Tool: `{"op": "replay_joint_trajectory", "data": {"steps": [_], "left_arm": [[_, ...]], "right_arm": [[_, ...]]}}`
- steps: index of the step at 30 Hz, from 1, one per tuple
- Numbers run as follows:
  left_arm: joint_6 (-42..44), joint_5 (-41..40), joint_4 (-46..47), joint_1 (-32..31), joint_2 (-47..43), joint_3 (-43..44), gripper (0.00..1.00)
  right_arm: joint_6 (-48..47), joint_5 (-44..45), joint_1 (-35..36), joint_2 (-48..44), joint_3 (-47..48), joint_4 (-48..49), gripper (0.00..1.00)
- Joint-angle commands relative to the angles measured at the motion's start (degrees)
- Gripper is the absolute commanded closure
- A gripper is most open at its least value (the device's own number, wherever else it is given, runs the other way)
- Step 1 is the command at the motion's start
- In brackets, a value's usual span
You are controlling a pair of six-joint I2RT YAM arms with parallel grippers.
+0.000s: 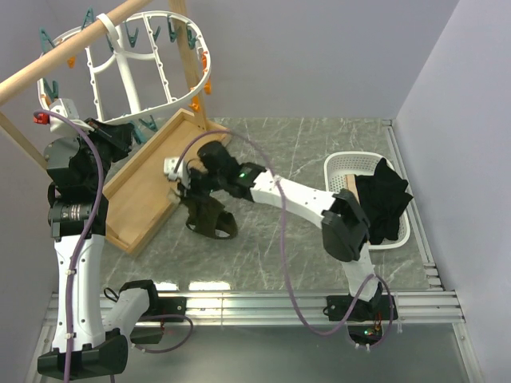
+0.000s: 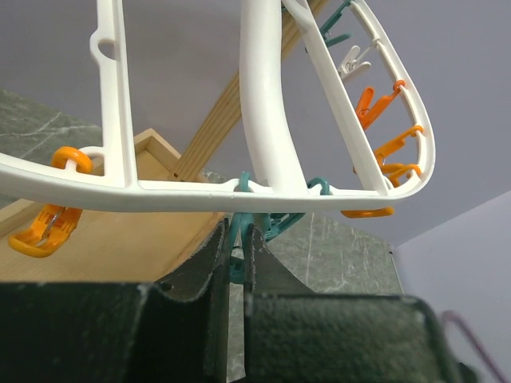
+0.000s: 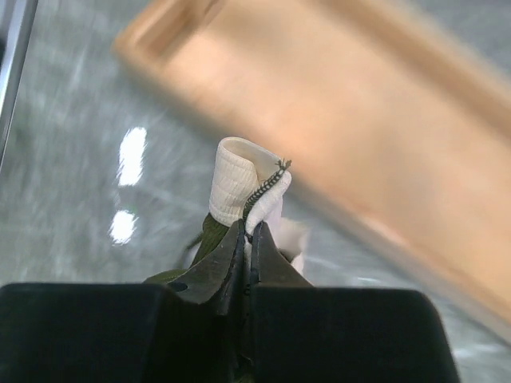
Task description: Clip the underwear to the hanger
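- Arms: two. You have one tool on each.
- Left tool [image 2: 237, 247]: its fingers are pressed together on one teal clothespin [image 2: 236, 257], which dangles under the near rim of the hanger [image 2: 267, 120], at the far left.
- Right tool [image 3: 247, 239]: it is clamped on the underwear [image 3: 239, 179]. A pale folded strip with a dark stitched edge sticks up from between the fingers, with olive fabric below it.
- Underwear: one piece. In the top view it hangs dark from the right tool, over the counter [image 1: 303, 159], just right of the wooden tray [image 1: 152, 191]. You cannot tell whether its lower edge touches the counter.
- Hanger: one white oval frame, hooked on the wooden pole [image 1: 72, 56] and well apart from the underwear.
- Pins in the left wrist view: at least four orange, one white, and teal ones that overlap too much to count.
- Basket [image 1: 351, 163]: one, white, at the right, holding one black garment [image 1: 383, 199].
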Motion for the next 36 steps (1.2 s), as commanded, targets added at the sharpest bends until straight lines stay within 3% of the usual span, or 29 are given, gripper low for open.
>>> {"op": "replay_joint_trajectory", "data": {"steps": [1,13,20,22,27,32,36], "left_arm": [[1.17,3.92,-5.36,0.09,-1.17,-0.29,1.0],[0.81,6.56,-5.19,0.09,-1.34,-0.73,1.0],[0.64,6.21,-5.45,0.09,-1.78,-0.64,0.99],[0.73,7.0,-4.66,0.09,-2.74,-0.64,0.94],[1.95,6.3,-5.45,0.0,-5.29,0.06,0.67],[4.06,7.26,-8.26,0.0,-8.46,-0.91,0.54],[5.82,9.1,-11.6,0.0,-10.13,-0.65,0.47]], "right_arm": [[3.82,-0.54,-2.15,-5.69,1.1,6.47,1.0],[8.92,-6.07,-4.61,-2.7,13.84,12.54,1.0],[10.86,-6.34,-4.61,-1.56,15.34,13.5,1.0],[10.77,-5.72,-4.61,-1.65,14.99,13.42,1.0],[10.59,-5.63,-4.61,-2.09,13.76,13.42,1.0],[10.77,-5.28,-4.7,-2.26,12.44,12.63,1.0],[10.86,-5.45,-5.93,-4.45,10.78,5.17,1.0]]}}
